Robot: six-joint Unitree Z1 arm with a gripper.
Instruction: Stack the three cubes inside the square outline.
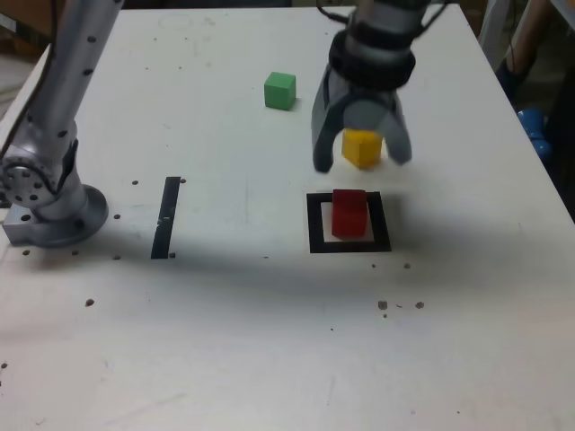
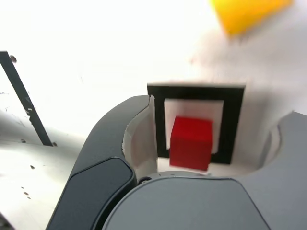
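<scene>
- Red, solid-coloured small cube (image 1: 349,214): it sits inside the flat black square outline with a white centre (image 1: 316,243), right of the middle of the exterior view. In the wrist view it covers part of the frame's near bar.
- Yellow small cube (image 1: 362,149): on the white bench (image 1: 207,359), just above the outline in the exterior view and apart from the red cube. In that view it shows between the end effector's fingers; in the wrist view only part of it shows.
- Green small cube (image 1: 280,91): in the upper middle of the exterior view, up and to the left of the yellow one, well apart from the outline.
- Grey end effector (image 1: 362,160): released, its two fingers spread wide with no cube gripped. It reaches in from the top of the exterior view, blurred, above the bench.
- Black straight strip (image 1: 166,218): flat on the bench, left of the outline in the exterior view.
- Grey arm base (image 1: 57,215): at the left edge of the exterior view, a pale arm link (image 1: 67,81) rising from it out of the top.
</scene>
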